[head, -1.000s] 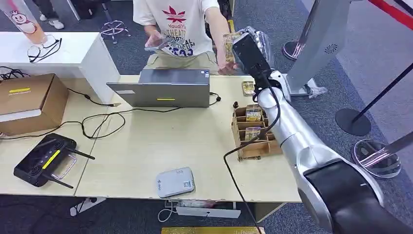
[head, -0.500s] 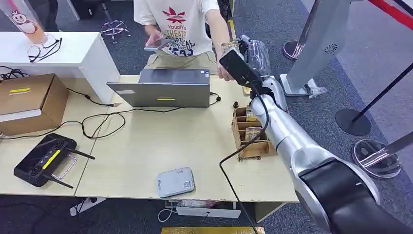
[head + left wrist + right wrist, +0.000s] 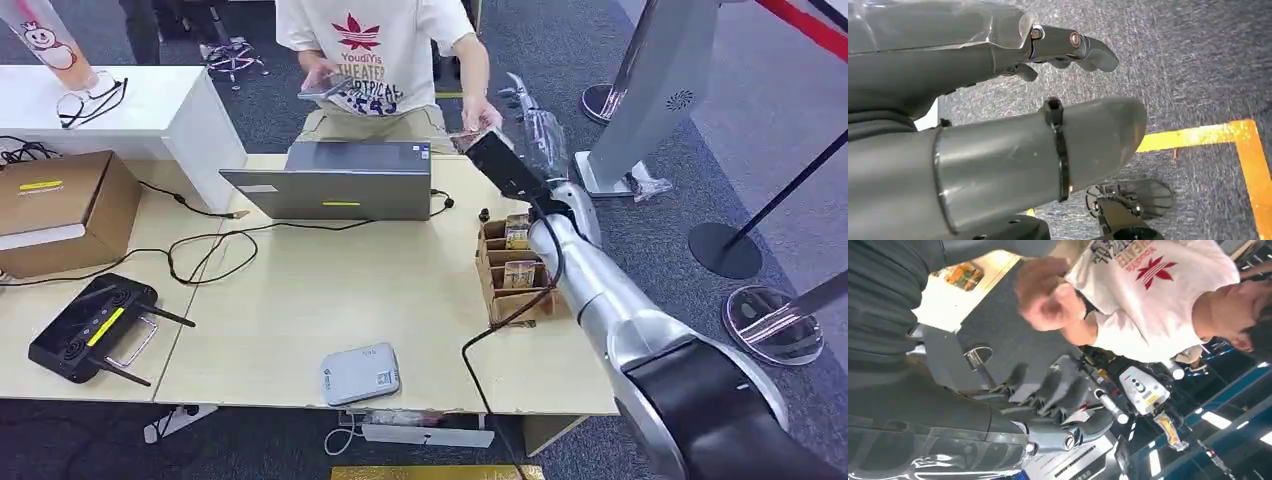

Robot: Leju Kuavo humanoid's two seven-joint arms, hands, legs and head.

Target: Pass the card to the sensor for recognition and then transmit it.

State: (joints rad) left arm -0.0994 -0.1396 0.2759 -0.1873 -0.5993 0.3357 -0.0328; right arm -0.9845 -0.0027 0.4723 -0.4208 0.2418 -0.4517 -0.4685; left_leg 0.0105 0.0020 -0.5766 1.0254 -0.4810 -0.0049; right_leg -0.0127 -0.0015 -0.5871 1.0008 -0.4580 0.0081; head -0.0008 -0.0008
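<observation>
My right arm stretches over the table's far right corner toward a person in a white T-shirt (image 3: 375, 55). My right hand (image 3: 528, 125) has its fingers (image 3: 1068, 437) apart and nothing between them. The person's hand (image 3: 482, 113) hovers right beside it, blurred and closed in the right wrist view (image 3: 1045, 295). A thin brownish edge (image 3: 463, 140) under that hand may be the card; I cannot tell. The grey-white sensor (image 3: 360, 373) lies near the table's front edge. My left hand (image 3: 1058, 100) hangs over the carpet with loose, empty fingers.
A cardboard card holder (image 3: 512, 268) with cards stands under my right forearm. A laptop (image 3: 335, 180) sits at the back, with a black controller (image 3: 92, 326) and a brown box (image 3: 55, 205) at the left. Cables cross the tabletop (image 3: 350, 290). A white kiosk (image 3: 660, 80) and stanchion bases stand to the right.
My right hand held the card up toward the person, whose hand closed in on it. Now the card is out of my hand, my wrist has dropped, and the person's hand is still close by.
</observation>
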